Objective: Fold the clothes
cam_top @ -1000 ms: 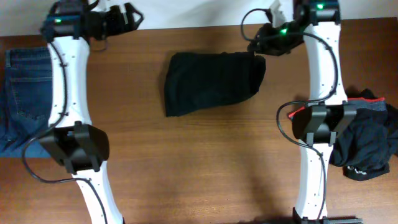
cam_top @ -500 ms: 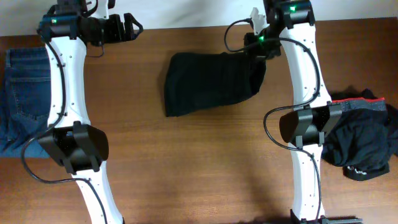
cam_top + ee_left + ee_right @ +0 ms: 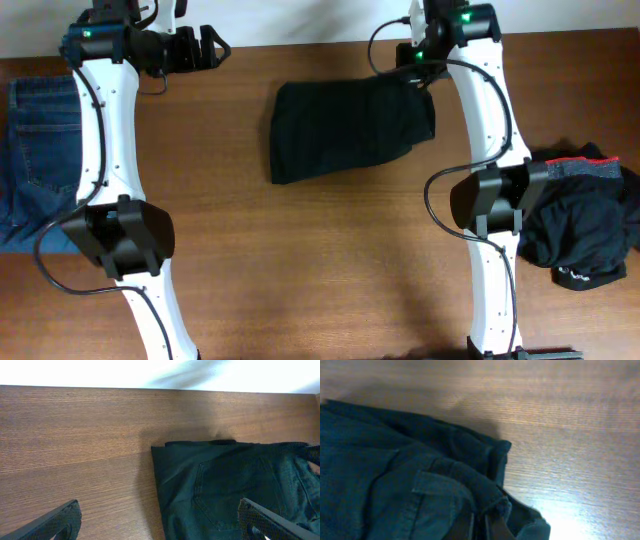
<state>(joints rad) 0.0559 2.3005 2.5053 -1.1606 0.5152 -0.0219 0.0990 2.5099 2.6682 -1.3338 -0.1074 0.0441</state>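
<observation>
A dark, nearly black pair of trousers (image 3: 345, 130) lies folded at the table's back middle. My right gripper (image 3: 420, 78) is at its upper right corner and is shut on a bunched fold of the fabric. The right wrist view shows the fingers (image 3: 481, 527) pinching the cloth (image 3: 395, 475) low in the frame. My left gripper (image 3: 210, 47) hovers open and empty near the back edge, left of the trousers. In the left wrist view its fingertips (image 3: 160, 525) spread wide over the trousers' left edge (image 3: 235, 485).
Blue jeans (image 3: 40, 150) lie flat at the far left edge. A crumpled pile of dark clothes with red trim (image 3: 585, 225) sits at the right edge. The wooden table (image 3: 330, 270) runs to the white wall at the back.
My right arm swung left, gripper staying at the trousers' upper right corner. The trousers shifted slightly to the right. My left gripper barely moved.
</observation>
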